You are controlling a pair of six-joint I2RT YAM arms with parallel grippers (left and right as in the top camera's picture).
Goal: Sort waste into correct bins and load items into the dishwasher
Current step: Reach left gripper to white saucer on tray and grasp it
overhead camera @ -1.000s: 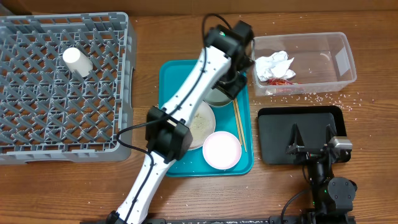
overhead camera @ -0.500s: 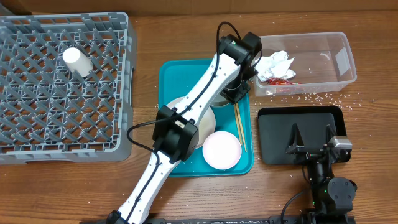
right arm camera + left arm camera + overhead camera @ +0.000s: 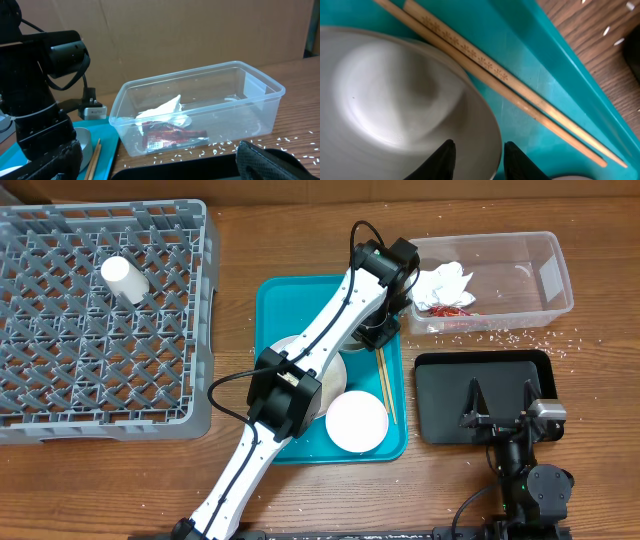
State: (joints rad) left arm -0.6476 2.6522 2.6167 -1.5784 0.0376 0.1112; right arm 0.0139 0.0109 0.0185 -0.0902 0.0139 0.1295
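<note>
My left gripper [image 3: 378,332] [image 3: 477,145] is open and straddles the right rim of the grey bowl [image 3: 350,340] [image 3: 395,100] on the teal tray, one finger inside and one outside. Thin wooden chopsticks [image 3: 383,380] [image 3: 510,90] lie just right of the bowl. The white plate [image 3: 322,380] is partly under the arm, and the pinkish-white bowl [image 3: 356,421] sits in front of it. The clear tub [image 3: 540,260] [image 3: 200,85] holds the white napkin [image 3: 440,282] and the red wrapper [image 3: 452,307]. My right gripper [image 3: 500,408] [image 3: 162,165] is open and empty over the black tray [image 3: 440,370].
The grey dish rack [image 3: 60,340] stands at the left with the small white cup [image 3: 122,278] lying in it. The teal tray [image 3: 290,295] is in the middle. Loose rice grains [image 3: 520,337] lie on the wood between the tub and the black tray.
My left gripper has come down over the grey bowl's right rim. The right arm has not moved.
</note>
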